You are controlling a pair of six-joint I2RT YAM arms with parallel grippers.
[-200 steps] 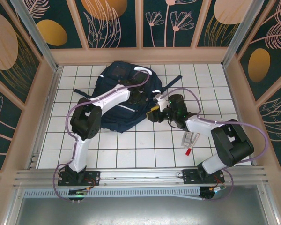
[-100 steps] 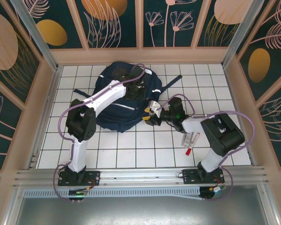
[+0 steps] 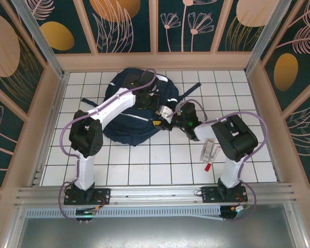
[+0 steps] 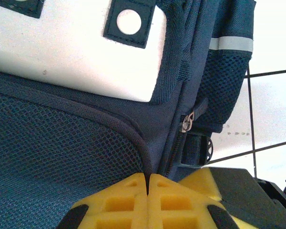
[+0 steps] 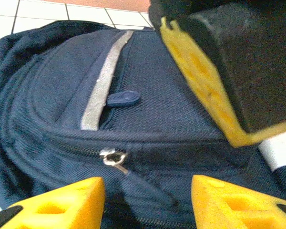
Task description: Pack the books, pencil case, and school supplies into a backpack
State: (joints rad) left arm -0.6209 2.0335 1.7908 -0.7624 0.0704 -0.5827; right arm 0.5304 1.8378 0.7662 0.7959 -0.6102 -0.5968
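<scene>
Right claw [image 5: 148, 198] hangs half open with nothing between its yellow fingers [image 5: 62, 202]. It is low over the near right edge of the backpack [image 5: 157, 95]. Its wrist camera gives me detail the overhead camera blurs. A metal zip pull [image 5: 113, 157] lies on a closed zip just beyond the gap, and a pale reflective stripe [image 5: 102, 86] runs away up the navy fabric.

From overhead, nearest the arm bases, the red-and-white pen [image 3: 208, 165] and the whitish packet [image 3: 206, 151] lie touching on the white gridded table [image 3: 144, 165]. They sit right of centre and well apart from the bag. At this size I can't separate their edges cleanly.

Further out, the right claw [image 3: 163, 120] sits at the bag's right flank. The backpack [image 3: 126, 129] lies flat in the far middle of the table, front face up. Its long axis runs roughly near to far, and dark straps [image 3: 192, 88] trail out to either side. I cannot tell which end is its top.

Farthest, the left claw [image 3: 144, 98] rests on top of the bag. In its own wrist view the left claw [image 4: 148, 183] is fully closed, with only a hairline seam between the pads. Navy piping runs into that seam, but I can't tell whether any fabric is pinched. That camera also shows the white-grey patch [image 4: 71, 47], dark mesh below it and a side zip pull [image 4: 186, 123].
</scene>
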